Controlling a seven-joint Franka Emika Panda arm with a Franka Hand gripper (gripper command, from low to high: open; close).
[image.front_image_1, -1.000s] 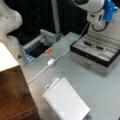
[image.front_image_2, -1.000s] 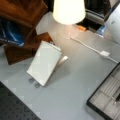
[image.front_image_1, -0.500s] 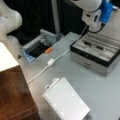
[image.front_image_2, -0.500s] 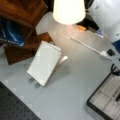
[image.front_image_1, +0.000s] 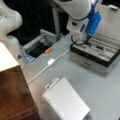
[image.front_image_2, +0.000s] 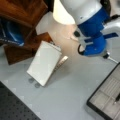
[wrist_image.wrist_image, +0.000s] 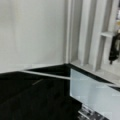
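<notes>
We see the pincer (image.front_image_1: 87, 40) over the compartment case (image.front_image_1: 100, 53), near its left end; whether its fingers are apart we cannot tell. We judge a slow, vertical descent best, keeping clear of the dividers and the white cable (image.front_image_1: 47, 65) on the surface (image.front_image_1: 100, 90).

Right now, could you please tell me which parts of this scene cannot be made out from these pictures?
- Gripper: over the open case in a front view; the arm's wrist hides the fingertips.
- Gripper in the wrist view: not shown.
- Dark item in the case tray: cut off by the wrist view's right edge, blurred.
- White cable: its far end runs behind the wooden block.
</notes>
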